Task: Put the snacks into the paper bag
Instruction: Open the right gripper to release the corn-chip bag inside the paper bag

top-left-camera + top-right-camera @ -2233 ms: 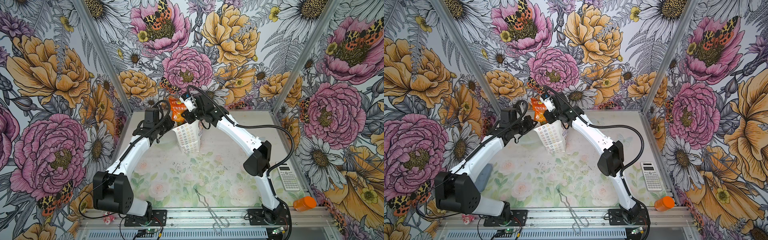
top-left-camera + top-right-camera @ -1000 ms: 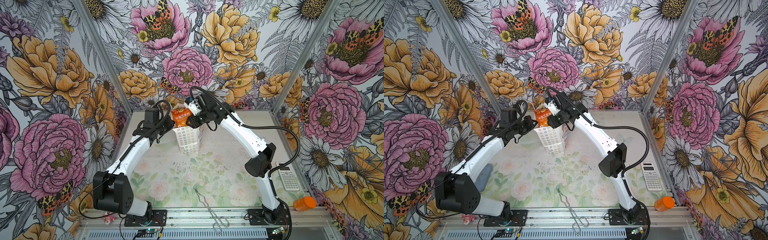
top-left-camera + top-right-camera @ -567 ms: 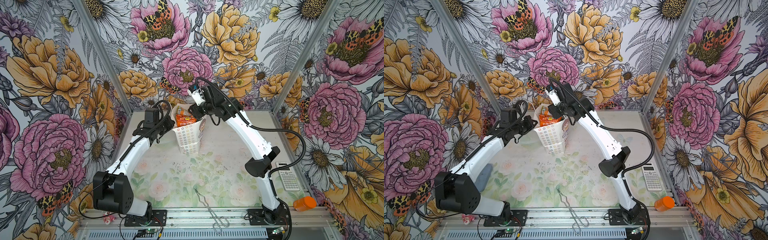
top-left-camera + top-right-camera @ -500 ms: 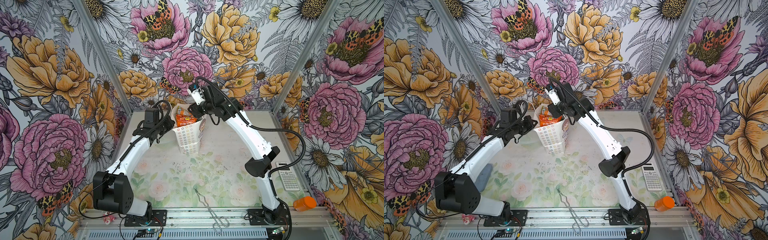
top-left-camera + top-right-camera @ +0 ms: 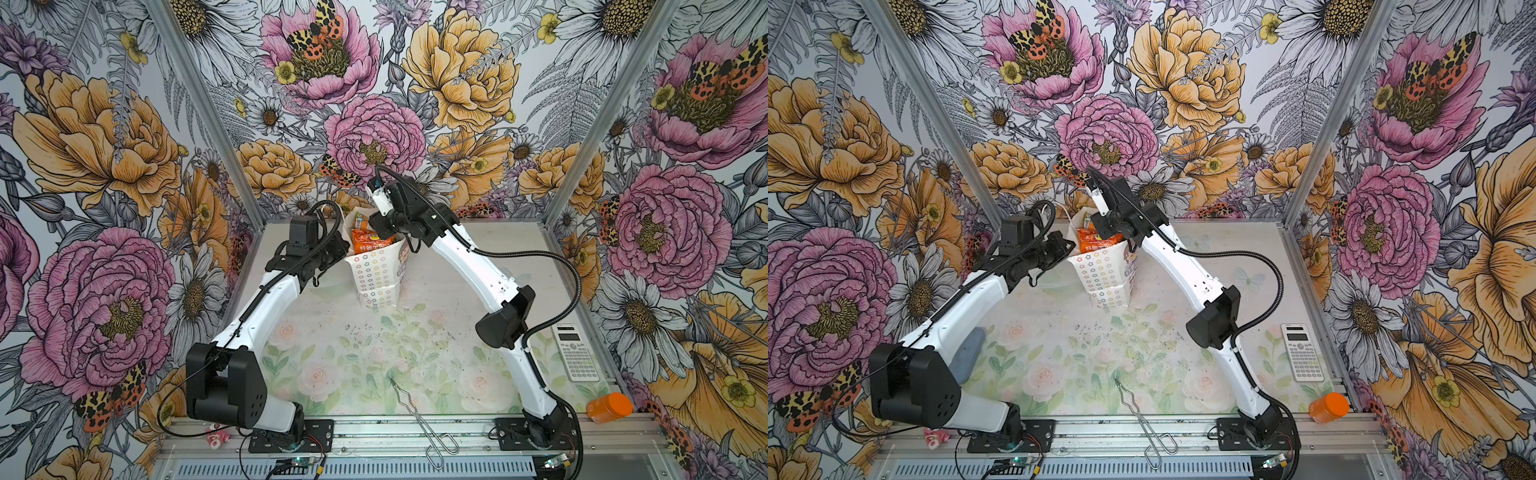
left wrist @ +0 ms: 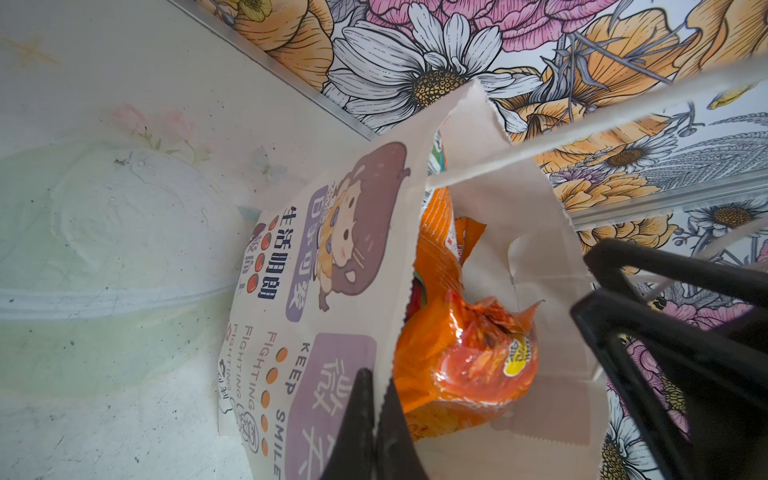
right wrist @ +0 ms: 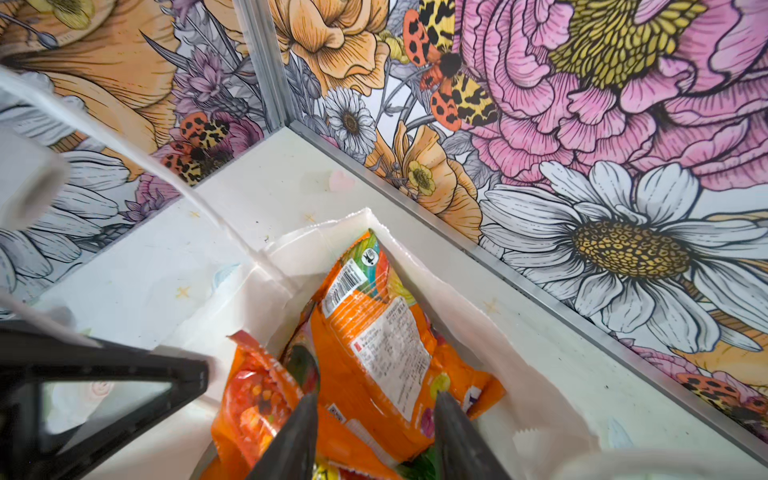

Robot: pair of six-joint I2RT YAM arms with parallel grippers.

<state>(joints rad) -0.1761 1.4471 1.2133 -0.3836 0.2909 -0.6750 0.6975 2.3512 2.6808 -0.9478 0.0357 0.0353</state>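
One orange packet (image 7: 365, 328): now inside the paper bag (image 5: 376, 276), far middle; a second ago it hung above the rim.
Right pincer (image 7: 374, 401): partly open, so it has let go of it.
Left pincer (image 6: 376, 386): together on bag's rim.

The paper bag (image 5: 376, 282) stands at the back of the table (image 5: 332, 353), left of centre, with the snacks (image 5: 368, 241) inside it. The tongs (image 5: 419, 415) lie front and middle, reaching onto the rail (image 5: 374, 434). The calculator (image 5: 575, 353) lies at the right edge, the bottle (image 5: 609, 408) before it, the toy (image 5: 216, 439) far left on the rail
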